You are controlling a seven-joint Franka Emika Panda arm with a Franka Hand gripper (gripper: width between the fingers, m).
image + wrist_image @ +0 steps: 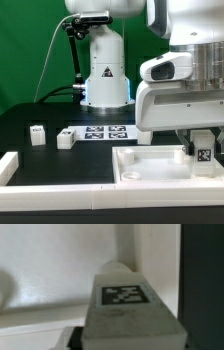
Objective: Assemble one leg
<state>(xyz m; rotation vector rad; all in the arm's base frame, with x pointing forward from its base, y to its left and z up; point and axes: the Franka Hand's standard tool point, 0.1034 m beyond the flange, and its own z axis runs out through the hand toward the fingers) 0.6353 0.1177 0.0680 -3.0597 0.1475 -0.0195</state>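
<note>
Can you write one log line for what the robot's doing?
end effector: shut on leg | leg: at white panel corner

Black bench [25,118], loose parts laid out, seen from my exterior camera.
I take the marker board [105,132] as my dial centre. The first leg [38,134] and second leg [66,138] stand at nine o'clock, apart from each other, the second just beside the board. The large white panel [150,166] lies at four o'clock. A long white rail [60,188] runs along the front edge, around seven o'clock.
</note>
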